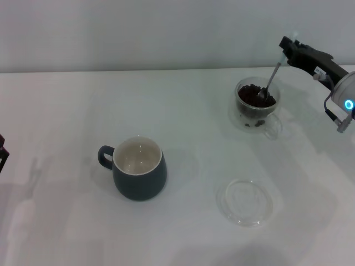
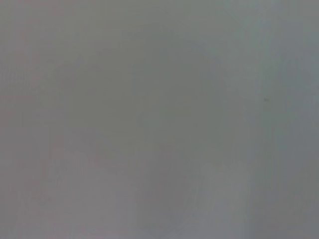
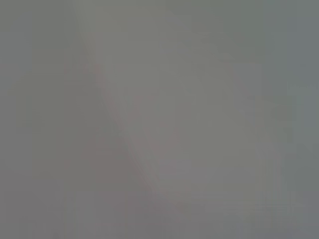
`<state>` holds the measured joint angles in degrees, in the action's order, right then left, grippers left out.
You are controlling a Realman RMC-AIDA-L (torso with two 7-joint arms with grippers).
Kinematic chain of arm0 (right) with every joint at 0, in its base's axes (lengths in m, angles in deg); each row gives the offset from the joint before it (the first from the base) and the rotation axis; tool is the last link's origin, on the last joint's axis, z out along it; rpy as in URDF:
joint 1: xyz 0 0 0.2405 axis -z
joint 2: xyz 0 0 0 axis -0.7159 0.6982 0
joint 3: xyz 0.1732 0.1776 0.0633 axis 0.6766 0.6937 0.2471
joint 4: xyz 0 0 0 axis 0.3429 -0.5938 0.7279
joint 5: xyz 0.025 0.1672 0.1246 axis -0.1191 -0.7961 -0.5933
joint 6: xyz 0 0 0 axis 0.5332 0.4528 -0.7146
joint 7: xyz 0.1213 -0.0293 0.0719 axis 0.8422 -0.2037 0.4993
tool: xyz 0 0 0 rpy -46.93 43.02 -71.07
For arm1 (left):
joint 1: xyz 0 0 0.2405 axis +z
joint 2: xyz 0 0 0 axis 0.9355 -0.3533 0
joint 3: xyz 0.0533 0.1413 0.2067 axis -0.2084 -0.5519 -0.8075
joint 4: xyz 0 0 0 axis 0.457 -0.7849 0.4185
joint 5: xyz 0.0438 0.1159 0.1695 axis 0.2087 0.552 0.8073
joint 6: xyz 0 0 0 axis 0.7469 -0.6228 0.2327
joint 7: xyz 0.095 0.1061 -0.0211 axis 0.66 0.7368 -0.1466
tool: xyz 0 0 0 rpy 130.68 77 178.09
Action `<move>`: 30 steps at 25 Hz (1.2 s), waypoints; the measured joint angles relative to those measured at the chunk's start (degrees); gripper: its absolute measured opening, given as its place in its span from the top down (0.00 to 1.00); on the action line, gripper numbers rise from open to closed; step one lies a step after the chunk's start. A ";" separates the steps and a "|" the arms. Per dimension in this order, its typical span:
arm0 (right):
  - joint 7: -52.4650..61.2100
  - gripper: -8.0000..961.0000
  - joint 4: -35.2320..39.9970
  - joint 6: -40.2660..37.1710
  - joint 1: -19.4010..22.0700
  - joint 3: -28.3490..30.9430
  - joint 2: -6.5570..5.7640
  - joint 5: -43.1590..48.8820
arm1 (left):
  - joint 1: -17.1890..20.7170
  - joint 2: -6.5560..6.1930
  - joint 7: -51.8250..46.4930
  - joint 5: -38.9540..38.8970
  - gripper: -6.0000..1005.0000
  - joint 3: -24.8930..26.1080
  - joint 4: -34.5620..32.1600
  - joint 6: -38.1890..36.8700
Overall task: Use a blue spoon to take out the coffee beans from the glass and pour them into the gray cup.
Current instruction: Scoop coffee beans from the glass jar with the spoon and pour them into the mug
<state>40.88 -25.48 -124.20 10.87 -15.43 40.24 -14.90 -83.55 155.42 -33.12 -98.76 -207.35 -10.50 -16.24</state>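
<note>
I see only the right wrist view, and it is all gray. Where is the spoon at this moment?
Observer: The right claw holds the spoon; its bowl is in the beans inside the glass.
Operator: Is the cup empty?
Observer: Yes, the cup shows no beans inside.
Operator: And the left arm?
Observer: The left arm is parked at the table's left edge, barely in the head view.

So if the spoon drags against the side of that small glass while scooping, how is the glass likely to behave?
The glass looks small and thin-walled, holding only coffee beans, so it is probably light and may slide or tip. It stands on a smooth white table, which likely gives little grip. The right hand holds the blue spoon at a slant, so any push would probably come sideways.
</note>
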 joint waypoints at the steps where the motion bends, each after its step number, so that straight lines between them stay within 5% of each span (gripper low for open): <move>1: 0.42 0.84 -0.10 0.02 0.08 -0.01 -0.01 -0.43 | 0.00 0.00 0.00 0.00 0.17 0.00 0.01 -0.03; 30: 18.80 0.84 -0.68 2.60 1.04 0.14 0.14 -3.35 | -0.63 -0.18 0.35 -0.90 0.17 0.67 1.92 -0.20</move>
<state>59.68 -26.16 -121.60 11.91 -15.29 40.38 -18.25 -84.18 155.24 -32.76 -99.66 -206.68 -8.58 -16.44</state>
